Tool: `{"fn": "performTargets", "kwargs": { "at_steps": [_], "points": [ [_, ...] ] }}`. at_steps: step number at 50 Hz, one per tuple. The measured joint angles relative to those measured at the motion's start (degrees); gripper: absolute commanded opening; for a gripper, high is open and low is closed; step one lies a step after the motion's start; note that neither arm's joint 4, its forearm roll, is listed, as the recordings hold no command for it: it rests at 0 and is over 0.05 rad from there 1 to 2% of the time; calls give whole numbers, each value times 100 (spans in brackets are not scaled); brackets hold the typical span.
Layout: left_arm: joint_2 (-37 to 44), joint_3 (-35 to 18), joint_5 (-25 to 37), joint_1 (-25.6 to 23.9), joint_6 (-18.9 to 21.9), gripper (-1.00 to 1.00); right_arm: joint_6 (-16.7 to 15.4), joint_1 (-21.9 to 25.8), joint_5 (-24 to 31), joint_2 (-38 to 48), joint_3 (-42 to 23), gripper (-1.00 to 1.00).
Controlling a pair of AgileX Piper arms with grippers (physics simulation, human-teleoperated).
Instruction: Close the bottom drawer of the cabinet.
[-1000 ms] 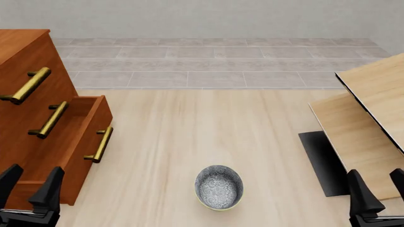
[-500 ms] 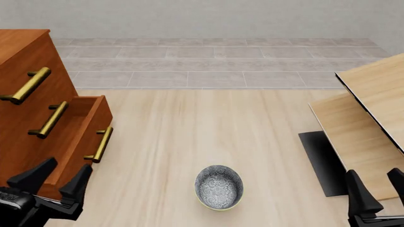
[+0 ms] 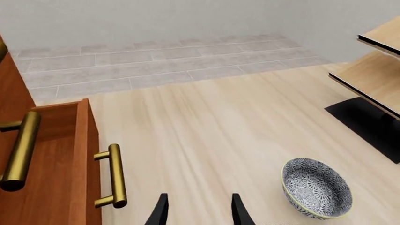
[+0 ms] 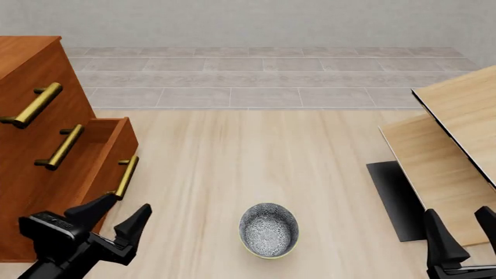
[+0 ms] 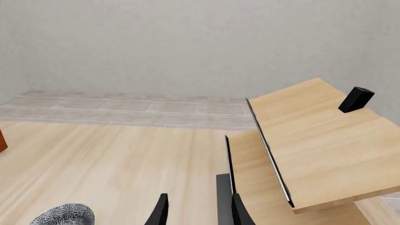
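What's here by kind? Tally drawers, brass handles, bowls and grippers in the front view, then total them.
Drawers: 3, including the open bottom drawer
Brass handles: 3
Bowls: 1, the patterned bowl
Grippers: 2, left gripper and right gripper
Total: 9

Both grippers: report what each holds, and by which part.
Nothing is held. The left gripper is open, near the bottom drawer's handle without touching it. The right gripper is open and empty.
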Motion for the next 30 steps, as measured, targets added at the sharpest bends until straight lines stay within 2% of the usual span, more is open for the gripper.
{"fn": "performTargets", "kwargs": {
  "at_steps": [15, 30],
  "points": [
    [1770, -112, -1318, -234, -155, 100, -33, 11, 7, -20, -1, 100],
    [3316, -365, -2195, -57, -249, 100, -52, 35, 7, -29, 0, 100]
  ]
}}
